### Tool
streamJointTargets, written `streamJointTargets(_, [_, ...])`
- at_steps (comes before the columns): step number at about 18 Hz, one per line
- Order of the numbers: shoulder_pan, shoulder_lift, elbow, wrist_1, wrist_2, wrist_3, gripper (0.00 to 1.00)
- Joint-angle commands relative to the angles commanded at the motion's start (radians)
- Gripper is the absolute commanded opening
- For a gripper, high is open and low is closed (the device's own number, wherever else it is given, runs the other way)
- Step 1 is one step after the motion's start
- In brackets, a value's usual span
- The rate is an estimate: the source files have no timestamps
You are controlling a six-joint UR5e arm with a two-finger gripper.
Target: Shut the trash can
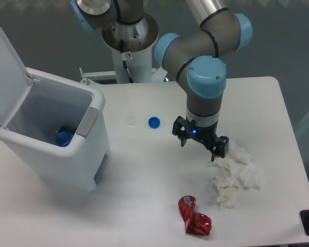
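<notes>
The trash can [67, 159] is a big white boxy bin at the left of the table. Its flat lid [5, 72] stands swung up and back on the hinge, leaving the mouth open. A grey push-tab [89, 122] sits on the right rim. Inside the bin lies a blue object [63, 138]. My gripper [200, 141] hangs right of the table's middle, well to the right of the bin, fingers spread apart and open with nothing between them.
A blue bottle cap [154, 122] and a white cap [131, 121] lie between the bin and the gripper. Crumpled white tissue [234, 175] lies just right of the gripper. A crushed red wrapper [194, 217] sits near the front edge.
</notes>
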Motion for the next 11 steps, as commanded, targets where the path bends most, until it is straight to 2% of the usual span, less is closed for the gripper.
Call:
streamJointTargets(7, [-0.011, 0.005, 0.003, -0.002, 0.000, -0.002, 1.00])
streamJointTargets(11, [-0.028, 0.072, -0.002, -0.006, 0.002, -0.006, 1.00])
